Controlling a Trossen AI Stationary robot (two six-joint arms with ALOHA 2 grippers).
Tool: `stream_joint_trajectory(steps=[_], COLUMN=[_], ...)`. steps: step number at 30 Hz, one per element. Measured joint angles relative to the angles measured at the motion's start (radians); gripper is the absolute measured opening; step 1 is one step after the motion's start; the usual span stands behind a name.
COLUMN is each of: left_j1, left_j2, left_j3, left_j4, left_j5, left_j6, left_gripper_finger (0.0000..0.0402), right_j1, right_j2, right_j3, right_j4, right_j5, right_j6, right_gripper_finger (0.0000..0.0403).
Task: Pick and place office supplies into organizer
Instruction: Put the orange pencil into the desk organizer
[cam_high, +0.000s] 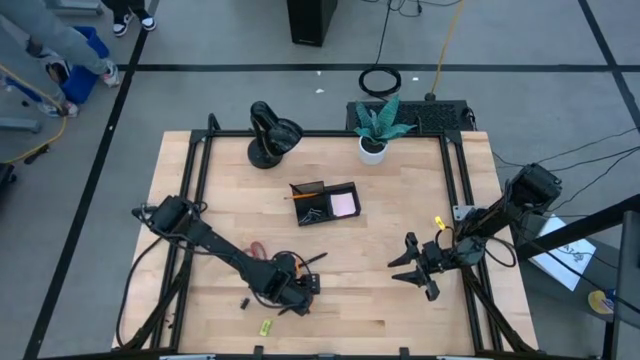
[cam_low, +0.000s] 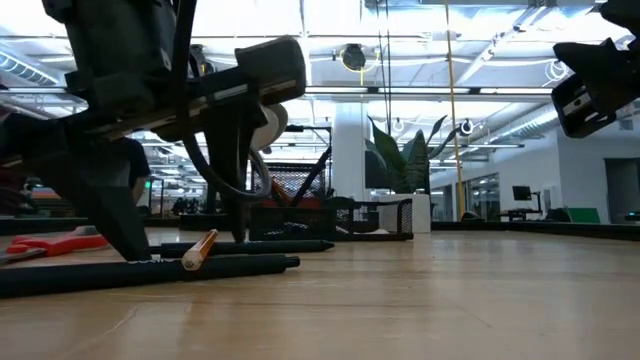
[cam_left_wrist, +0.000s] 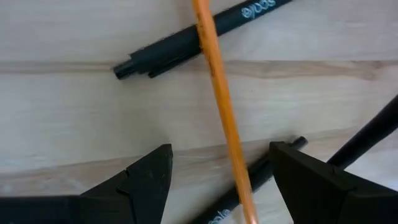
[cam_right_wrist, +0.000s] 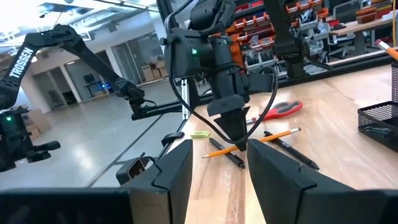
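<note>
My left gripper (cam_left_wrist: 221, 149) hangs open, pointing down, low over a heap of pens and pencils near the table's front left (cam_high: 297, 298). Its two fingers stand on either side of an orange pencil (cam_left_wrist: 221, 106), which lies across two black pens (cam_left_wrist: 205, 37) (cam_left_wrist: 249, 183). The pencil's end (cam_low: 198, 250) rests on a pen in the low view. Red-handled scissors (cam_high: 258, 249) lie just left of the heap. The black organizer (cam_high: 322, 184) stands mid-table with a pink pad (cam_high: 343, 204) in it. My right gripper (cam_high: 405, 268) waits open at the right, level, with nothing between its fingers (cam_right_wrist: 217, 149).
A small yellow-green piece (cam_high: 266, 326) and a tiny black clip (cam_high: 243, 302) lie near the front edge. A round black lamp-like object (cam_high: 272, 135) and a white plant pot (cam_high: 373, 148) stand at the far edge. Bare wood lies between the two grippers.
</note>
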Motion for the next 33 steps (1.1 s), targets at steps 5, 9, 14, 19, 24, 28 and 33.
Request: stream_joint_trajectory(steps=[5,9,14,19,24,28,33], left_j1=[0.002,0.001,0.006,0.006,0.005,0.005,0.005], left_j2=[0.0,0.0,0.0,0.002,0.002,0.002,0.002], left_j3=[0.0,-0.001,-0.003,-0.003,-0.003,-0.003,-0.003], left_j4=[-0.002,-0.012,-0.015,-0.011,0.019,0.038,0.05], left_j5=[0.012,0.027,0.028,0.016,-0.032,-0.045,-0.08], left_j6=[0.012,0.012,0.031,0.052,0.129,0.156,0.193], left_gripper_finger=[0.0271,0.024,0.017,0.0109,0.0054,0.0014,0.0023], right_j1=[0.0,0.0,0.0,0.0,0.0,0.0,0.0], right_j2=[0.0,0.0,0.0,0.0,0.0,0.0,0.0], right_j3=[0.0,0.0,0.0,0.0,0.0,0.0,0.0], right_j4=[-0.005,-0.007,-0.008,-0.008,-0.016,-0.023,-0.033], right_j5=[0.0,0.0,0.0,0.0,0.0,0.0,0.0], right_j6=[0.001,0.001,0.003,0.003,0.003,0.01,0.016], right_gripper_finger=[0.0144,0.0144,0.0144,0.0144,0.0144,0.0144,0.0144])
